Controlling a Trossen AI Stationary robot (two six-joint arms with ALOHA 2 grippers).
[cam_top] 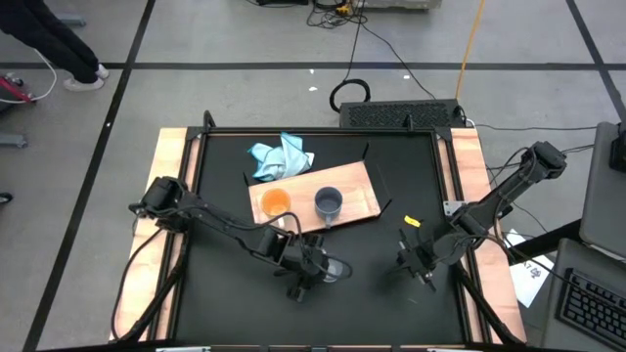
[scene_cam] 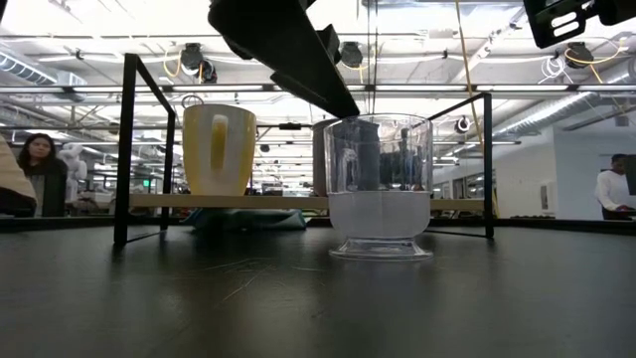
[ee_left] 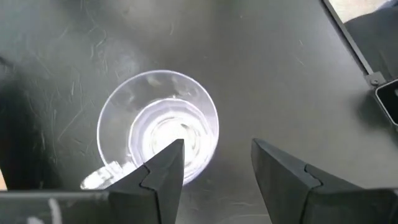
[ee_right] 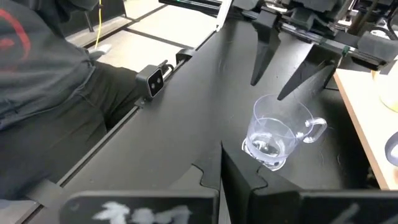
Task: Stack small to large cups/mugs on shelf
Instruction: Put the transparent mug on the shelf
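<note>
left pincer (ee_left: 214,168) hangs open above the clear glass cup (ee_left: 158,127), fingers apart, touching nothing.

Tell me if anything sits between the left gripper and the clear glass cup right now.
Nothing visible does. The left gripper hangs open directly above the clear glass cup, which stands alone on the black table, off the shelf. One finger overlaps its rim in the wrist view, the other is outside.

grey-blue mug (scene_cam: 333,159) (low view) mostly hidden behind clear glass cup (scene_cam: 379,186)
</note>
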